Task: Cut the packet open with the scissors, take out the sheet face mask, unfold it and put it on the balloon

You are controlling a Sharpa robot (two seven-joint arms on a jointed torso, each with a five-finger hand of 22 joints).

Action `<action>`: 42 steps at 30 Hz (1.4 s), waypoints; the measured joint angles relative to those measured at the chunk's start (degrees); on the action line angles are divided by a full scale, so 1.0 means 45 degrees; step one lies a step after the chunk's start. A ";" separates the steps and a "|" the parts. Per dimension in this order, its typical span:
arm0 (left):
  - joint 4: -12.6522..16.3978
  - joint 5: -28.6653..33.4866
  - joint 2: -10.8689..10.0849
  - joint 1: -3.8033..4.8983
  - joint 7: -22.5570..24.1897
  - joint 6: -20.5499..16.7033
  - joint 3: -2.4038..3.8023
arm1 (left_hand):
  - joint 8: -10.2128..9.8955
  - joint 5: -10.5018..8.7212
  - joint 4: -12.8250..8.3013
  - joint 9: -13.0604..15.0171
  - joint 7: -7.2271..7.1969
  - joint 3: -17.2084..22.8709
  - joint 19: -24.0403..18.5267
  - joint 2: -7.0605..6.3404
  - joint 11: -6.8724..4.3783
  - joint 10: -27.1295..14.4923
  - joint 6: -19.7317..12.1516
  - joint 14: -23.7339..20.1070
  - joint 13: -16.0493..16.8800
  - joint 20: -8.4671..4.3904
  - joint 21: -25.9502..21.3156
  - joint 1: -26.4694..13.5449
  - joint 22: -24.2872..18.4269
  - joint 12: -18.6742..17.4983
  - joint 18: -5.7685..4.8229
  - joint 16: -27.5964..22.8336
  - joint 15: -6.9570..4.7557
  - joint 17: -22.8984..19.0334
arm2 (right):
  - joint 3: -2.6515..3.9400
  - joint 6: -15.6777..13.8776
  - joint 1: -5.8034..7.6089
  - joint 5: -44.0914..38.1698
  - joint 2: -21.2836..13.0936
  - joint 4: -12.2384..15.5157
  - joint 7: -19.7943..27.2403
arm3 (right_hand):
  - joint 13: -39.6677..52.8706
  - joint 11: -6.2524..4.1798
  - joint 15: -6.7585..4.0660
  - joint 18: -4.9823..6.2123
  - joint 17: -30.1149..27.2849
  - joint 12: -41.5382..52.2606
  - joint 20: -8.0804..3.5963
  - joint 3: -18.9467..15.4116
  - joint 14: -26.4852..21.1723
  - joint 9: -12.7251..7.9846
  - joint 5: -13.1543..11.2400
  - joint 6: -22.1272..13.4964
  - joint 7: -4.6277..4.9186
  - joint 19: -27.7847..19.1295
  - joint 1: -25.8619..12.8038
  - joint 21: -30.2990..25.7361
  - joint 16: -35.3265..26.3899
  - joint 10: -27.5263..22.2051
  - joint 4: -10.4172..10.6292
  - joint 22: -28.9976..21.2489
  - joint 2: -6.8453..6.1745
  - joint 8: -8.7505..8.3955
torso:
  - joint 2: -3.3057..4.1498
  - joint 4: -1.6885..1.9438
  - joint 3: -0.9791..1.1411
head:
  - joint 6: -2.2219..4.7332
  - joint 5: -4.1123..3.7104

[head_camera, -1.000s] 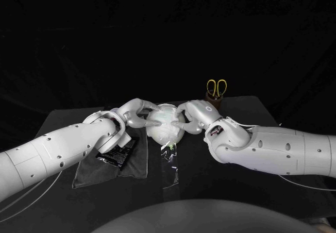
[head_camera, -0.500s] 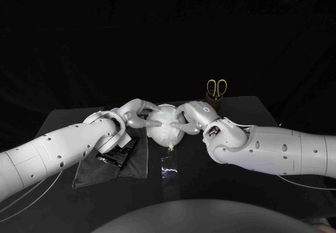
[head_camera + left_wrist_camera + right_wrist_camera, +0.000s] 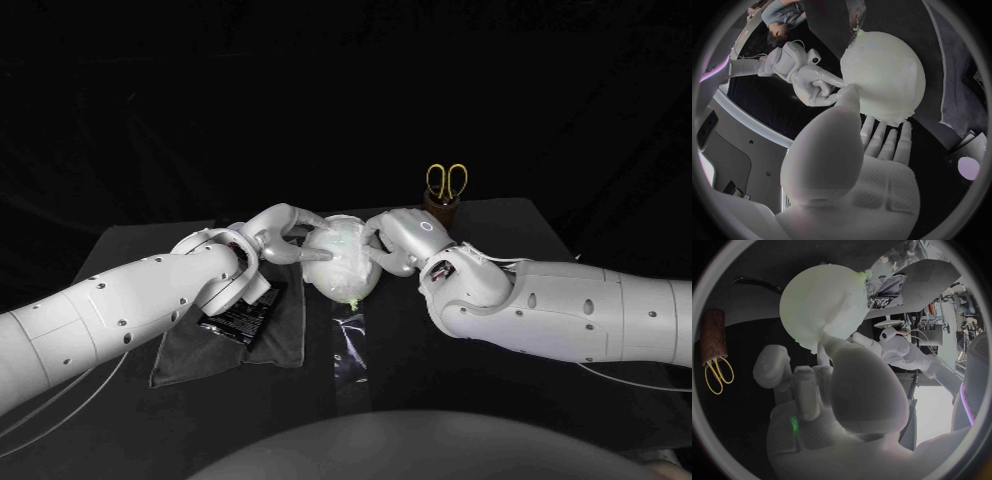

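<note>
The scissors (image 3: pixel 446 181) are stood in a brown holder (image 3: pixel 440 205) at the far right of the table (image 3: pixel 130 248), with the yellow handles up and the blades hidden inside. The balloon (image 3: pixel 343 265) is held at mid-table between the left hand (image 3: pixel 278 232) and the right hand (image 3: pixel 400 236), each with thumb and fingers pressed against its sides. Its long axis runs away from the robot, with the green knot pointed toward the robot. The sheet mask (image 3: pixel 332 243) is laid over the balloon's top, and its edges are hard to tell from the pale skin. The black packet (image 3: pixel 240 318) is seen on a dark cloth (image 3: pixel 216 350), partly covered by the left arm. A clear film (image 3: pixel 349 335) is seen near the knot.
</note>
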 measured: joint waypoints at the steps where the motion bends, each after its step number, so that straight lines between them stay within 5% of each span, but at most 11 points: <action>1: -0.0001 0.0002 -0.0001 0.0001 -0.0002 0.0004 0.0000 | 0.0000 0.0000 0.0000 0.0000 0.0000 0.0000 0.0000 0.0000 0.0000 0.0000 0.0000 0.0000 0.0000 0.0000 0.0000 0.0000 0.0000 0.0000 -0.0001 0.0000 0.0000 0.0000 | 0.0000 -0.0010 -0.0001 -0.0017 -0.0008 0.0009 0.0000 | 0.0000 0.0000 0.0000 0.0000 0.0000 0.0017 -0.0001 0.0077 0.0000 0.0018 0.0000 -0.0001 -0.0001 0.0000 0.0000 0.0028 0.0000 0.0000 -0.0038 0.0000 0.0000 0.0042 | 0.0000 0.0000 0.0001 | 0.0000 0.0000; 14: -0.0009 0.0034 -0.0014 0.0005 -0.0032 0.0058 0.0002 | 0.0000 0.0000 0.0000 -0.0003 -0.0001 0.0000 0.0000 0.0000 0.0000 0.0000 -0.0001 0.0000 0.0001 0.0000 0.0000 0.0000 0.0001 0.0000 0.0000 0.0000 0.0000 0.0001 | -0.0009 -0.0268 -0.0020 -0.0249 -0.0302 0.0201 0.0002 | -0.0012 -0.0073 0.0000 -0.0087 -0.0011 0.0559 -0.0153 0.1628 0.0000 0.0273 -0.0007 0.0169 -0.0072 0.0531 -0.0247 0.1397 -0.0008 -0.0017 -0.0677 -0.0006 -0.0408 0.0640 | 0.0000 0.0000 0.0002 | 0.0000 -0.0040; 27: -0.0013 0.0051 -0.0045 0.0005 -0.0047 0.0085 0.0002 | 0.0000 0.0000 0.0000 -0.0007 -0.0002 0.0000 0.0000 0.0000 0.0000 0.0000 -0.0002 0.0001 0.0001 0.0000 0.0000 0.0000 0.0003 0.0000 0.0000 0.0000 0.0000 0.0001 | -0.0011 -0.0718 -0.0014 -0.0151 -0.1220 0.0803 0.0488 | -0.0004 -0.0092 -0.0045 -0.0096 -0.0008 0.0528 -0.0183 0.2019 -0.0047 0.0262 -0.0007 0.0135 0.0001 0.0585 -0.0608 0.1265 -0.0034 0.0000 -0.0801 -0.0007 -0.0516 0.0695 | -0.0007 -0.0007 0.0000 | 0.0000 0.0033; 35: -0.0023 0.0057 -0.0027 0.0006 -0.0049 0.0100 -0.0002 | 0.0000 0.0000 0.0000 -0.0009 -0.0002 0.0000 0.0000 0.0000 0.0000 0.0000 -0.0002 0.0001 0.0001 0.0000 0.0000 0.0000 0.0003 0.0000 -0.0001 0.0000 0.0000 0.0001 | -0.0008 -0.0456 0.0275 0.0341 -0.1126 0.0647 0.3066 | 0.0000 0.0258 0.0237 -0.0095 0.0000 -0.0218 0.0219 0.1811 -0.0046 -0.0127 0.0001 -0.1157 0.0513 -0.0228 -0.0831 -0.0305 0.0000 0.0022 -0.1118 -0.0001 -0.0766 -0.0468 | -0.0010 -0.0007 0.0009 | 0.0000 0.0061; 38: -0.0023 0.0058 -0.0020 0.0007 -0.0050 0.0103 -0.0002 | 0.0000 0.0000 -0.0001 -0.0010 -0.0002 0.0000 0.0000 0.0000 0.0000 0.0001 -0.0002 0.0001 0.0001 0.0000 0.0000 0.0000 0.0003 0.0000 0.0000 0.0000 0.0000 0.0001 | -0.0004 -0.0135 0.0390 0.0256 -0.1006 0.0476 0.3667 | 0.0000 0.0253 0.0237 -0.0083 0.0000 -0.0335 0.0213 0.1740 -0.0046 -0.0250 0.0001 -0.1332 0.0409 -0.0351 -0.0730 -0.0588 0.0000 0.0020 -0.1190 0.0000 -0.0938 -0.0771 | 0.0002 0.0000 0.0009 | 0.0000 0.0068; 42: -0.0018 0.0061 -0.0017 0.0008 -0.0050 0.0107 -0.0002 | 0.0000 0.0000 0.0000 -0.0012 -0.0002 0.0000 0.0001 0.0000 0.0000 0.0000 -0.0002 0.0001 0.0001 0.0000 0.0000 0.0000 0.0003 0.0000 -0.0001 0.0000 0.0000 0.0001 | -0.0004 0.0532 0.0604 -0.0200 -0.0810 0.0091 0.4345 | -0.0001 -0.0159 -0.0050 0.0120 0.0000 -0.0458 0.0073 0.1693 -0.0043 -0.0445 0.0001 -0.1573 0.0064 -0.0622 -0.0572 -0.0980 -0.0001 -0.0016 -0.1453 0.0000 -0.1179 -0.1303 | 0.0018 0.0011 0.0009 | 0.0000 0.0098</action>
